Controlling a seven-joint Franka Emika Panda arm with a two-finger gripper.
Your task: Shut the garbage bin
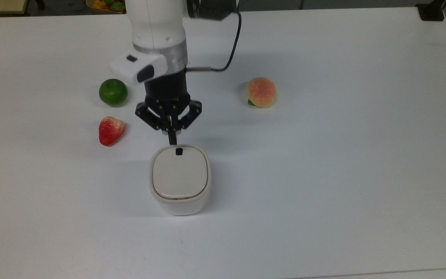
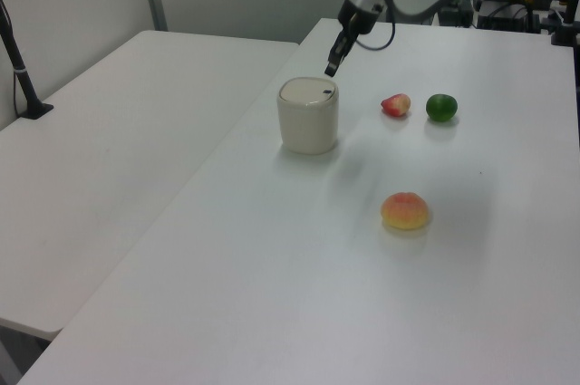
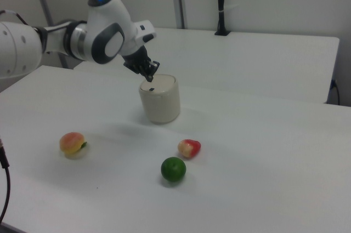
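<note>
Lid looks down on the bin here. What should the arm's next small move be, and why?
Probably just retreat upward. The garbage bin has its lid lying flat and flush with the rim, and the gripper, fingers together, hangs clear of the black button, so no further press seems needed.

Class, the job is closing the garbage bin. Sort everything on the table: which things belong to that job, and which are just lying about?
Belongs to the job:
garbage bin, its lid down
gripper, shut, above the bin's black button

Just lying about:
toy strawberry
green lime
peach
</note>
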